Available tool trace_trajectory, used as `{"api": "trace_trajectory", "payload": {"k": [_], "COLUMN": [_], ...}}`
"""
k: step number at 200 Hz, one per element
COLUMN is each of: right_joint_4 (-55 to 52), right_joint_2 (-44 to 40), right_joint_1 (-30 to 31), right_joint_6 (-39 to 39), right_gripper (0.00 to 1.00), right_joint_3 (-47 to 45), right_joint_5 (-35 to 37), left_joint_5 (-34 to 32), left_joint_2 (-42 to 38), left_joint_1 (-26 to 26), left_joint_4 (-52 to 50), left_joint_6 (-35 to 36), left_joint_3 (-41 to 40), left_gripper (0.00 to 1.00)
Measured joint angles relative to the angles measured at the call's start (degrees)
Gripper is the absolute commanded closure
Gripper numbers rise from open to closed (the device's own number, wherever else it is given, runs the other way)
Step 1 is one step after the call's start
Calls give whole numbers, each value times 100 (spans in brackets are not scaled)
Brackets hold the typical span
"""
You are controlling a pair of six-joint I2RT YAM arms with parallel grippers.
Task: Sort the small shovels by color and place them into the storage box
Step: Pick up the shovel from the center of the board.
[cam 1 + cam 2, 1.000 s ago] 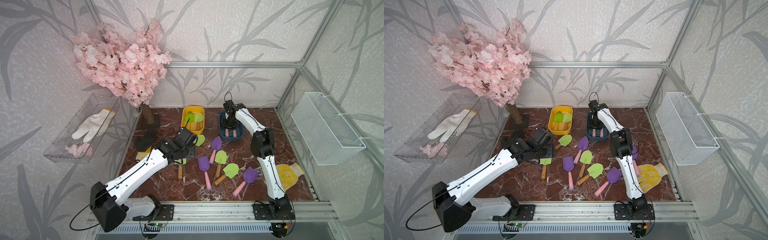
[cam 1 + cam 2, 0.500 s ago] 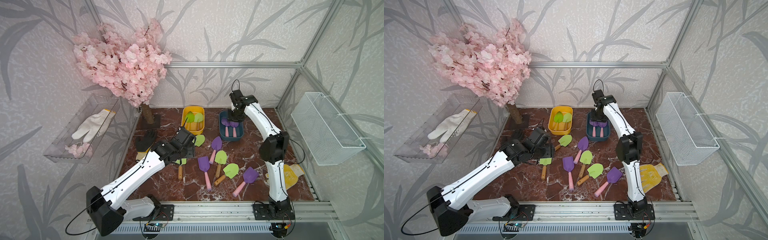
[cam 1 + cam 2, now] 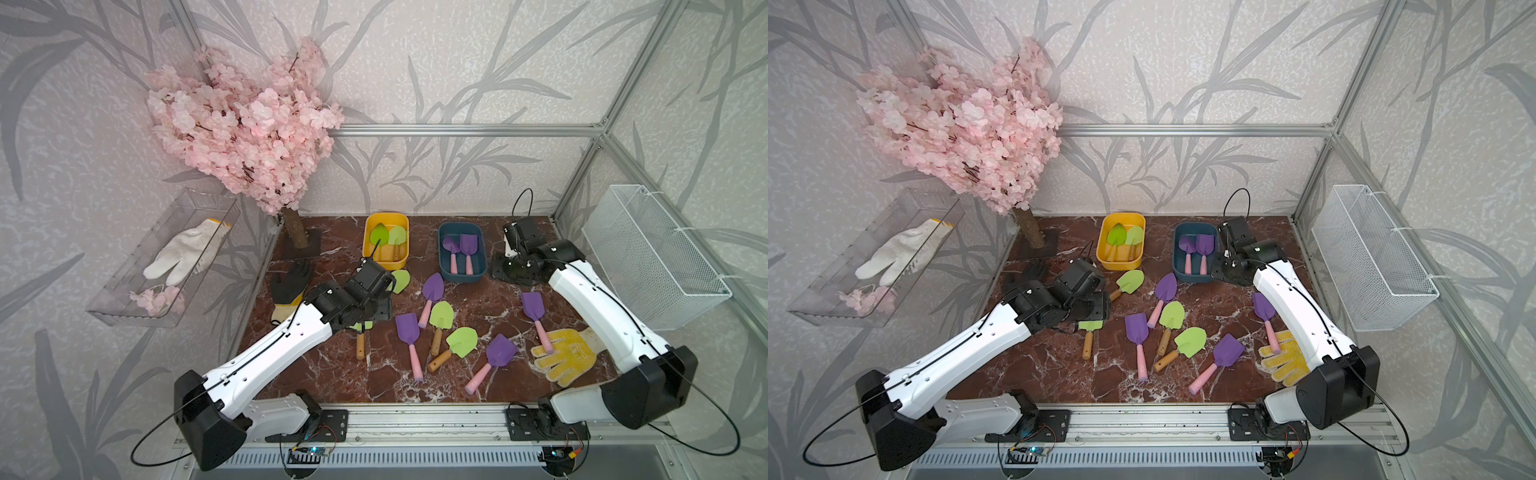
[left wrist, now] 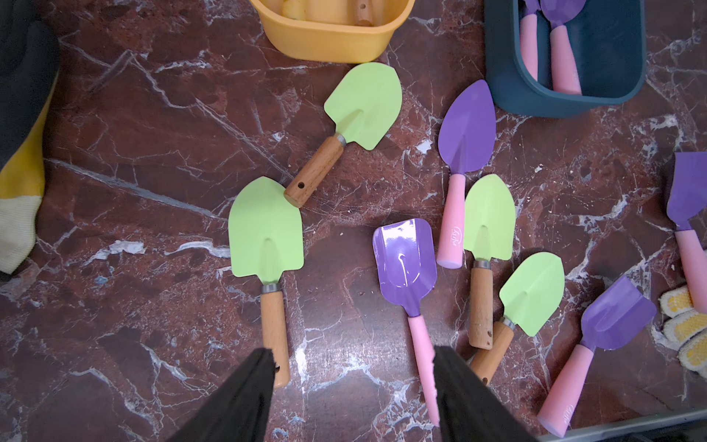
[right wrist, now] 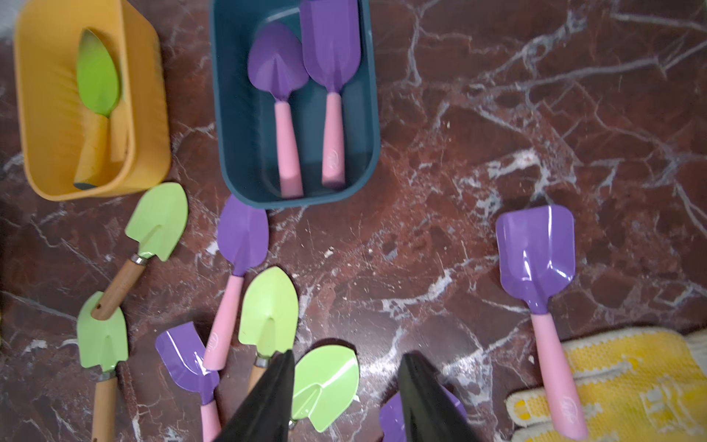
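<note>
Our left gripper has its fingers apart and holds nothing. Just by it, a bit left of the middle in a top view, lies a green shovel. Its handle points to the bottom edge and its blade to the yellow box above. Our right gripper, also apart and empty, is farther away at the right.

Cut off by left wrist view's edge: yellow box, blue box; half hidden under left arm: green shovel blade.

blossom tree | white glove in clear tray | yellow glove | black glove
</note>
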Motion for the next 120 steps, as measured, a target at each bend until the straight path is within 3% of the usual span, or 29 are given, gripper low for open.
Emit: {"api": "trace_trajectory", "payload": {"k": [60,84,120], "right_joint_4": [15,15,22], "right_joint_2": [-743,-940,-1027], "right_joint_1": [-151,-197,-323], "right_joint_6": [50,81,98], "right_gripper": [50,50,49], "right_joint_3": [-1325,-1582,-1744], "right_joint_5": [-4,-17,-74], "left_joint_5": [0,59,323], "left_joint_2": [413,734,1547], "left_joint_1": [-439,-739,-1274], "left_joint_4": [-28,17,354], "left_joint_6": [-208,-282,-402], "left_joint_3": [85,175,431], "left_gripper": [34,41,42]}}
